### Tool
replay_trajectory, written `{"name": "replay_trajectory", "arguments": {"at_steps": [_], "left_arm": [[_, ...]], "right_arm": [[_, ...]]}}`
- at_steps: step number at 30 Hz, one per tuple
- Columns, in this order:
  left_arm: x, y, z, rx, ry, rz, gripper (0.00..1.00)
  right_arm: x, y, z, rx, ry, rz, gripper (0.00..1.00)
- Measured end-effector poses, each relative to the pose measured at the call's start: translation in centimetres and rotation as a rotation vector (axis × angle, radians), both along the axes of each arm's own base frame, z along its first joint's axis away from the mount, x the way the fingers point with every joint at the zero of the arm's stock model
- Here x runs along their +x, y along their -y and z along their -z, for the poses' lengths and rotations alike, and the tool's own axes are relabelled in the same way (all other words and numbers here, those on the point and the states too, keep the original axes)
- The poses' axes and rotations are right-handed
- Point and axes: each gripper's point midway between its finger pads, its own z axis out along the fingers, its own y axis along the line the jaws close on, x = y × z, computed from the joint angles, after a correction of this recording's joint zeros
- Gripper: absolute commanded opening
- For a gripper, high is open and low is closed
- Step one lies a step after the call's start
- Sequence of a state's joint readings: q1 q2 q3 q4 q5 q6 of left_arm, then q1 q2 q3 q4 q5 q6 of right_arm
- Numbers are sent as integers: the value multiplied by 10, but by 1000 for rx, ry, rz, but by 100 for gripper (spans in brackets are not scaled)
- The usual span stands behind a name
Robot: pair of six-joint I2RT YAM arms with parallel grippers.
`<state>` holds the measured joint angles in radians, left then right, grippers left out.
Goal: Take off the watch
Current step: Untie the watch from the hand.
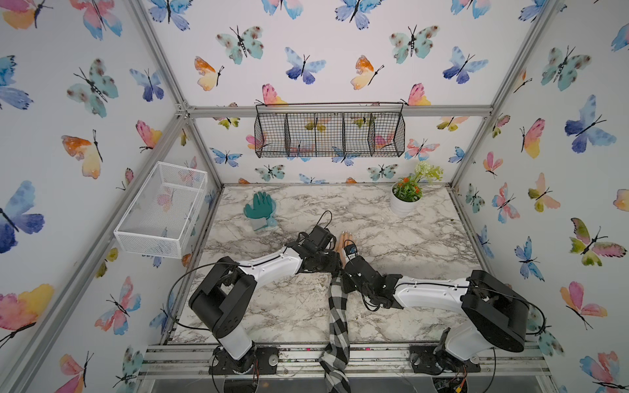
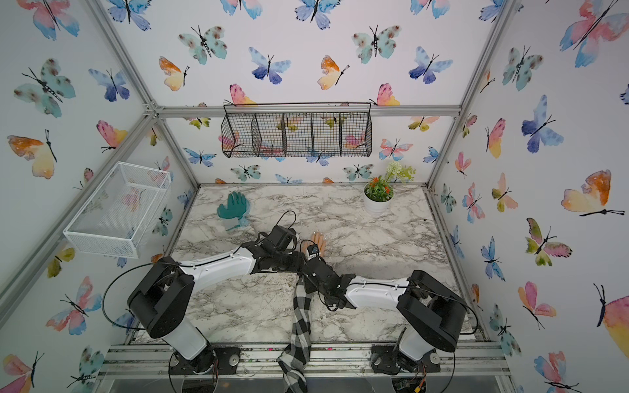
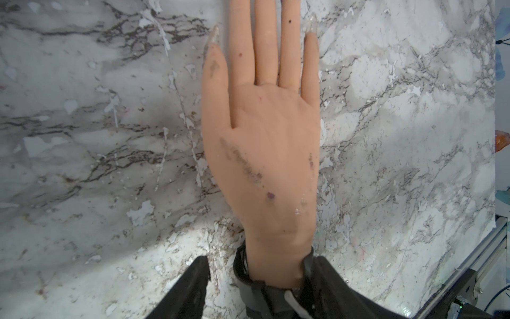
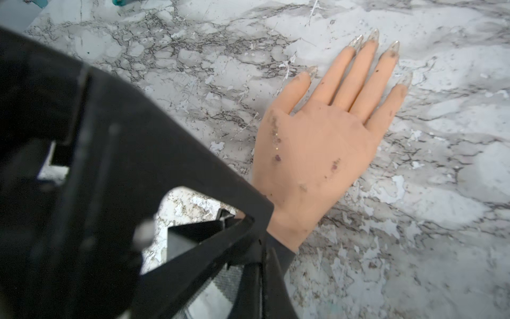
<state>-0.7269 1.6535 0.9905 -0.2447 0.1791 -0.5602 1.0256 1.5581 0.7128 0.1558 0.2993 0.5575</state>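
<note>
Black watch [image 3: 241,266] rings the mannequin wrist [image 3: 276,243]; left tool [image 3: 258,265] straddles it, slightly parted; right tool [image 4: 266,265], at five o'clock, closed.

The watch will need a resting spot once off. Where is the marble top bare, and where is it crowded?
Bare: the back strip between green glove and potted plant; the stretch right of the mannequin hand; the front between left arm and plaid sleeve. Crowded: mid-table, where it meets the right arm over the wrist.

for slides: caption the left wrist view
Left gripper straddling the watch strap at the wrist of a mannequin hand flat on marble tabletop
</note>
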Motion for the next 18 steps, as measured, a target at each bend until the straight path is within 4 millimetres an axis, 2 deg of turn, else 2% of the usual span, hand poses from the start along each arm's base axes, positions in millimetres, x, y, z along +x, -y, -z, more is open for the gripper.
{"name": "replay_trajectory", "arguments": {"at_steps": [14,18], "left_arm": [[0,-13,4,-5,16,-25,60],[-2,-20,10,20,10,-32,60]], "right_arm": [[5,3,4,73,-60,29,3],[13,13,8,114,-85,81,3]]}}
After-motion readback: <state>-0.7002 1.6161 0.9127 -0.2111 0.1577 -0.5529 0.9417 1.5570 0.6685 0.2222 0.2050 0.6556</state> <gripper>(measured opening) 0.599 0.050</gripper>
